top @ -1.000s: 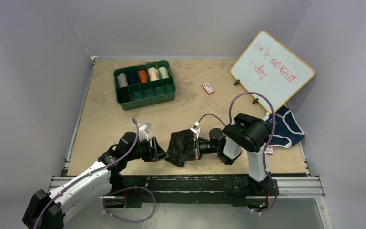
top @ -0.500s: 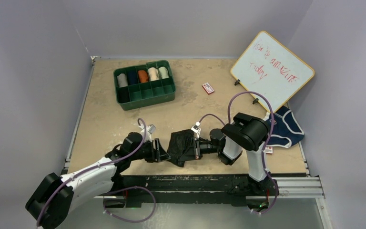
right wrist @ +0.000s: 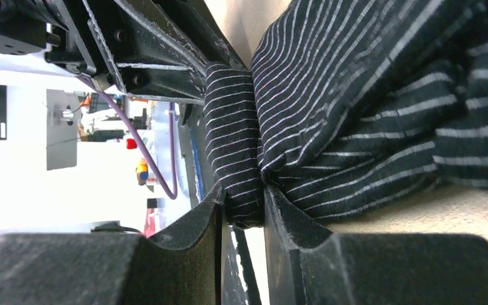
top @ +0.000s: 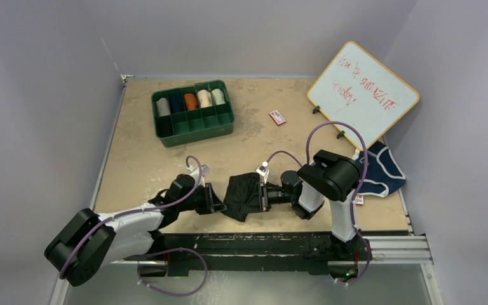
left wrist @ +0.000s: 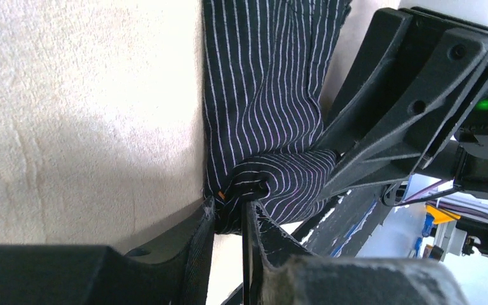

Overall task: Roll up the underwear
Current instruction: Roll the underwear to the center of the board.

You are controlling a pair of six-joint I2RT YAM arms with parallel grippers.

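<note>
The black underwear, thin-striped up close, lies bunched near the table's front edge between both grippers. My left gripper is part open at its left near corner; in the left wrist view the fingertips stand a little apart around a fold of the cloth. My right gripper is slightly open at its right edge; in the right wrist view the pads stand loosely around a folded strip of the cloth. The navy underwear with white edging lies at the right edge, behind the right arm.
A green divided bin holding several rolled cloths stands at the back left. A whiteboard leans at the back right. One red-and-white card lies mid-back and another by the right arm's base. The metal front rail runs just below the cloth.
My left arm has dropped lower and its gripper has moved slightly right, up against the black underwear's left corner. The right gripper and the cloth have hardly moved.
</note>
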